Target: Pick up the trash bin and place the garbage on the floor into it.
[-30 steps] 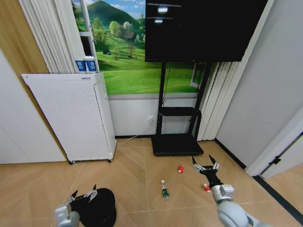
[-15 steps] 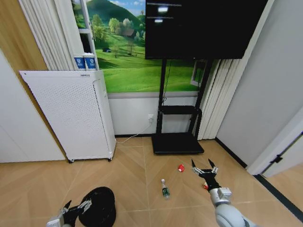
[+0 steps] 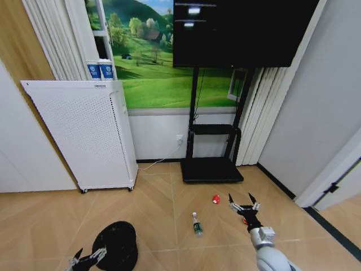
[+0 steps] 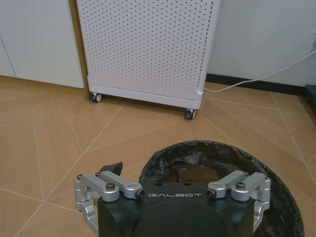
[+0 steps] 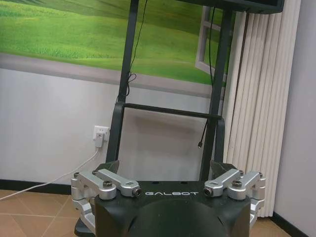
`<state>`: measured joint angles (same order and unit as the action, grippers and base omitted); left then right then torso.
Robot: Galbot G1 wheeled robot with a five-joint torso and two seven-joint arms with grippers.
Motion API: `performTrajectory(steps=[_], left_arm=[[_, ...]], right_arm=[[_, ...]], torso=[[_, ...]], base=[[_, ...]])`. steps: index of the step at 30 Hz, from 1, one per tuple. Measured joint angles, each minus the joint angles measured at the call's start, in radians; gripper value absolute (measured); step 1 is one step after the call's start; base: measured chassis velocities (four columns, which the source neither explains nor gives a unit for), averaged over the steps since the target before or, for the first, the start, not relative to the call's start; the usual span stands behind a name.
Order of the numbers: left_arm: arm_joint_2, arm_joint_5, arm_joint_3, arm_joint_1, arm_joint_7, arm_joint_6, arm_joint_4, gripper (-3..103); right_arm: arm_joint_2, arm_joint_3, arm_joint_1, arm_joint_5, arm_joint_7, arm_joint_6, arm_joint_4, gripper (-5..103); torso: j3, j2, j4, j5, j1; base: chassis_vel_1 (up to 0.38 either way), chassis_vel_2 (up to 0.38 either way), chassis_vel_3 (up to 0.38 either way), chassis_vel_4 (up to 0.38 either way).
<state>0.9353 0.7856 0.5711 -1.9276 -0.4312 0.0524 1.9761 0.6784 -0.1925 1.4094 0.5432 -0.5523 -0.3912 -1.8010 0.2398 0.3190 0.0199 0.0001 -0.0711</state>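
Observation:
The black trash bin [image 3: 117,244] stands on the wooden floor at the lower left, and its rim [image 4: 276,197] shows close up in the left wrist view. My left gripper [image 3: 90,254] [image 4: 168,170] hangs open at the bin's near left rim, holding nothing. The garbage lies to the right: a clear bottle with a green label [image 3: 196,224], a red-and-white piece [image 3: 215,199], and a second red piece [image 3: 245,221] partly hidden behind my right gripper [image 3: 240,199] [image 5: 165,167]. That gripper is open and empty above the floor.
A white perforated cabinet [image 3: 84,135] [image 4: 148,49] on casters stands by the left wall. A black TV stand [image 3: 211,168] [image 5: 170,111] with a flat base stands at the back wall, with a white cable [image 3: 151,165] beside it. Open floor lies between bin and bottle.
My left arm has sunk toward the picture's lower edge, from over the bin to its near left rim. The right gripper has drawn back slightly. The view has shifted a little.

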Motion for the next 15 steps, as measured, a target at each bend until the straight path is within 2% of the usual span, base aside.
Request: performTrajectory(steps=[8,15], left_arm=[[0.009,0.004,0.044,-0.025,0.016,0.020,-0.008,100],[0.030,0.002,0.066,-0.033,0.065,0.054,-0.064,100]], right_arm=[[0.004,0.002,-0.003,-0.001,-0.001,0.000,0.011,100],[0.013,0.001,0.004,-0.002,-0.003,0.000,0.014,100]], torso=[[-0.023,-0.034,0.0003,0.0000,0.011],[-0.043,-0.062,0.0001,-0.0002,0.019]], base=[[0.000,0.000,0.000,0.000],[0.000,0.000,0.000,0.000]])
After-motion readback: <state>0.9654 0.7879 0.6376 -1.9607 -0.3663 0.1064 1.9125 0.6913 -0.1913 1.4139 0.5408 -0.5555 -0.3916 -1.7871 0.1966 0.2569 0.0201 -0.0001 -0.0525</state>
